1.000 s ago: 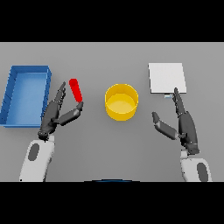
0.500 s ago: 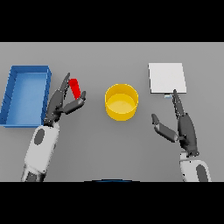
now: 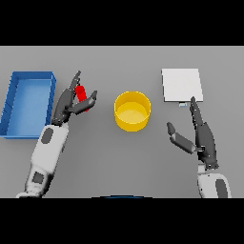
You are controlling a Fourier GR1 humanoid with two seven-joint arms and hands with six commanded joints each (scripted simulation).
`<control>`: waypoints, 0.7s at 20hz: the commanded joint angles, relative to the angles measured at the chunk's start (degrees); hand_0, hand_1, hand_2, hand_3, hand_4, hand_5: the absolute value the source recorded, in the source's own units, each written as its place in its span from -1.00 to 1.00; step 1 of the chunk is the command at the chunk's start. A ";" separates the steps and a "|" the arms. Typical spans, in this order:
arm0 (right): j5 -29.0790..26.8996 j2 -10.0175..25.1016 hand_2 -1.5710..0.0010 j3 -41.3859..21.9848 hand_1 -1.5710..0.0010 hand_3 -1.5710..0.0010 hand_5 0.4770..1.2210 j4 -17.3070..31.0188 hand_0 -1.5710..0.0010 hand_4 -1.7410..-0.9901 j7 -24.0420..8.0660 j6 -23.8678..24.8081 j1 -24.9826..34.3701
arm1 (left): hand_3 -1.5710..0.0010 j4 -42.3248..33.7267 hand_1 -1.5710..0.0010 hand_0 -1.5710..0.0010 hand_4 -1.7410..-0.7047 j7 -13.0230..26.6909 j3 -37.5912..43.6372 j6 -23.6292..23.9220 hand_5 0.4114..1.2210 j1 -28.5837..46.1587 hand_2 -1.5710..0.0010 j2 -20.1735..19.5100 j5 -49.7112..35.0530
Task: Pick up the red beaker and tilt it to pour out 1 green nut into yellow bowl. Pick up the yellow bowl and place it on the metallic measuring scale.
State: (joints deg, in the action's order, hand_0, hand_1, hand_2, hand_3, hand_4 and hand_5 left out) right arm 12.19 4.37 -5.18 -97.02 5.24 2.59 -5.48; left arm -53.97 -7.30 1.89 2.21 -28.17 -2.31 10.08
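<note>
Red beaker point(image 3: 82, 94) between left robot hand point(image 3: 68, 104) fingers; yellow bowl point(image 3: 132, 111) apart

Small red beaker point(image 3: 82, 96), shaped like a thin tube, standing upright, on the grey table to the left of the bowl. Yellow bowl point(image 3: 132, 111), round and open on top, standing upright in the middle. Flat, square, pale measuring scale point(image 3: 181, 85), lying up and to the right of the bowl, not touching it.
</note>
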 commanded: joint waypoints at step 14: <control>0.45 -0.22 1.00 -0.08 1.00 1.00 -0.55 0.44 1.00 0.30 0.19 0.36 -0.92 | -0.51 7.91 -0.64 -0.62 -0.62 -4.50 1.43 2.95 0.77 -4.88 -0.65 2.10 0.40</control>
State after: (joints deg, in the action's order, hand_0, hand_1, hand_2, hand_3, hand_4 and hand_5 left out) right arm 12.64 4.14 -5.26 -96.58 5.46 2.95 -6.39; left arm -46.09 -12.20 3.33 5.14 -33.06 -0.20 10.50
